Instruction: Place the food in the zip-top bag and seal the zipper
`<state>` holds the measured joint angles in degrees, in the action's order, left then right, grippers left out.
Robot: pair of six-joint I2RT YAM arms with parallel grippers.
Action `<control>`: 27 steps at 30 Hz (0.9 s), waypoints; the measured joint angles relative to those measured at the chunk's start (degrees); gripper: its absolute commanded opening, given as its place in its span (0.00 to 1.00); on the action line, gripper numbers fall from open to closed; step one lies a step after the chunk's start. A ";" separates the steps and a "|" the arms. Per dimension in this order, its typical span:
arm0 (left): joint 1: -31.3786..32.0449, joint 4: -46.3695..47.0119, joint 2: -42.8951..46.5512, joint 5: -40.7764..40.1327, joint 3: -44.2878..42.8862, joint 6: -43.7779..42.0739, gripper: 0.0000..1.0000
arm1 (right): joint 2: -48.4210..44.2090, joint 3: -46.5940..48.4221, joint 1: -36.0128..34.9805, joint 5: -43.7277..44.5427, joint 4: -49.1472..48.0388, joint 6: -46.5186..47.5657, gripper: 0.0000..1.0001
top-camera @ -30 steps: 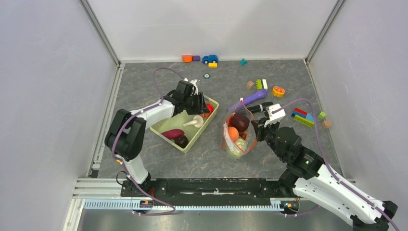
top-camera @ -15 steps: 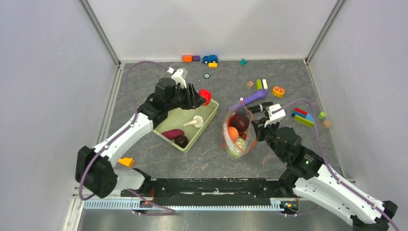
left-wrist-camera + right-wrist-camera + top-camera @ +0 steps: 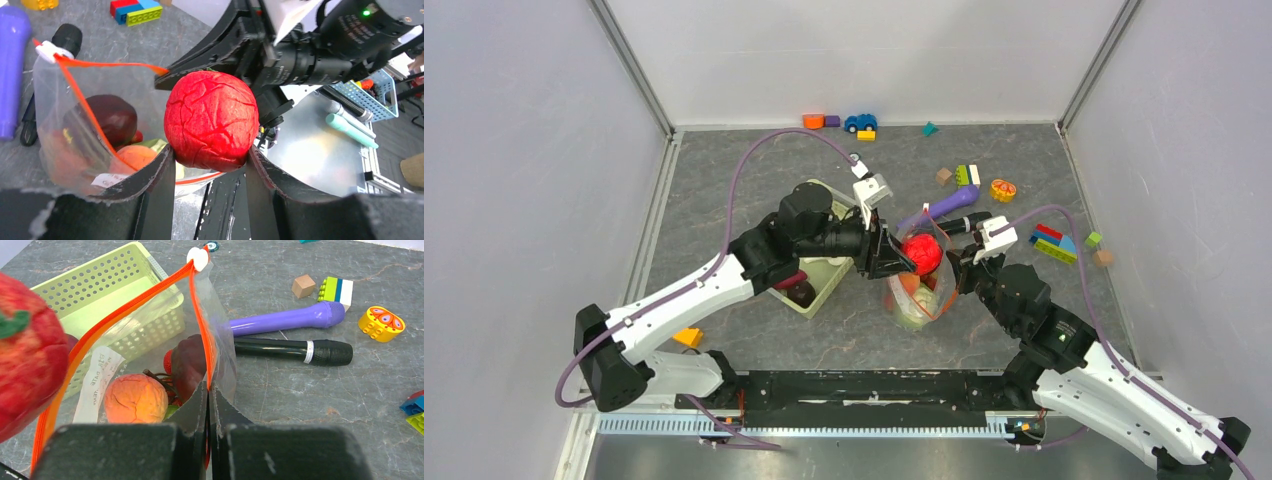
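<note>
Red apple [image 3: 211,120] sits squeezed between the left fingers [image 3: 159,180], which are half open and grasping it on both sides. It hangs just over the mouth of the bag [image 3: 912,298]. The right fingers [image 3: 197,412] are pinched tight on the bag's top edge. The bag is clear and crinkly and stands on the tabletop [image 3: 864,340] beside the green basket [image 3: 100,285]. Its orange zipper [image 3: 131,307] is wide open. A peach apple [image 3: 135,397] and a dark purple piece [image 3: 112,117] lie inside.
</note>
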<state>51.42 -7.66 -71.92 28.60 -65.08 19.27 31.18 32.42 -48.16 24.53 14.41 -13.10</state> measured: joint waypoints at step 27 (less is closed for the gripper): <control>3.04 -6.99 -6.91 -10.36 -5.60 -5.51 1.00 | -0.74 -0.26 0.00 0.00 0.02 -0.02 0.02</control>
<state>54.46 -14.66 -78.83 18.24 -70.67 13.76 30.44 32.16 -48.16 24.53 14.44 -13.13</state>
